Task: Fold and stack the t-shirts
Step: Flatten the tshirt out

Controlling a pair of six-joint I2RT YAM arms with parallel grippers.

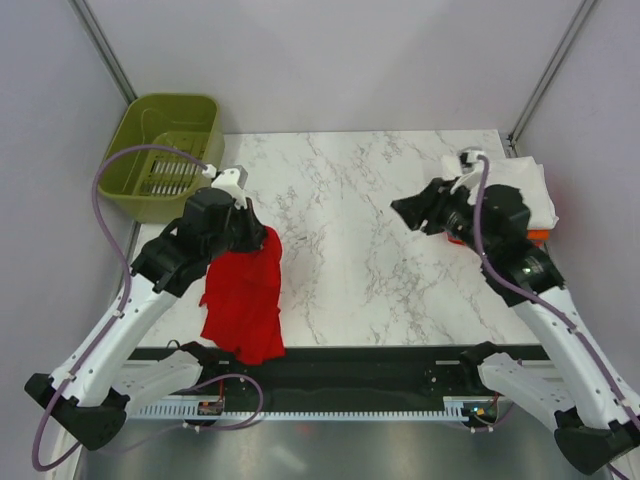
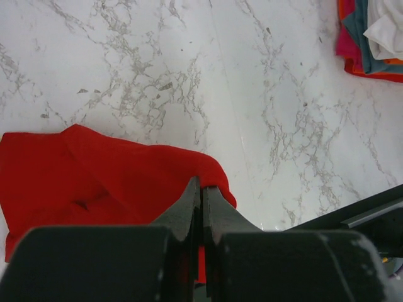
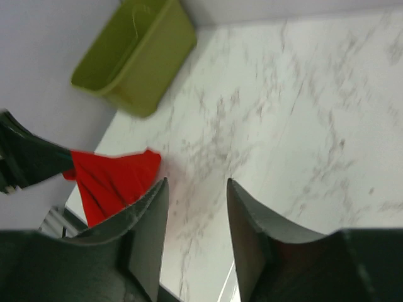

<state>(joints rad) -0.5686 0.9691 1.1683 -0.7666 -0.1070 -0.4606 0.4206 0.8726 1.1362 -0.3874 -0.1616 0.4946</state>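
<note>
**Red t-shirt (image 1: pixel 245 300) pinched on my left, free pincer far off to the right**

Marble table (image 1: pixel 360 250) lies bare across its middle, so nothing stands between my two arms. At its left near corner the red t-shirt hangs bunched from my left pincer (image 1: pixel 262 232). Its long axis runs from the pinch toward the near edge, and the lower hem spills over onto the black rail. Beyond it, at the far left corner, sits the olive basket (image 1: pixel 165 150), apart from the cloth. The folded t-shirts (image 1: pixel 530 195) are stacked at the right edge, partly under my right arm. My left pincer is clamped together on an upper edge of the shirt. My right pincer (image 1: pixel 405 210) is spread and holds nothing, well apart from the cloth and pointing toward it. I judge it must cross leftward to take a second corner before the shirt can be spread flat.
</note>
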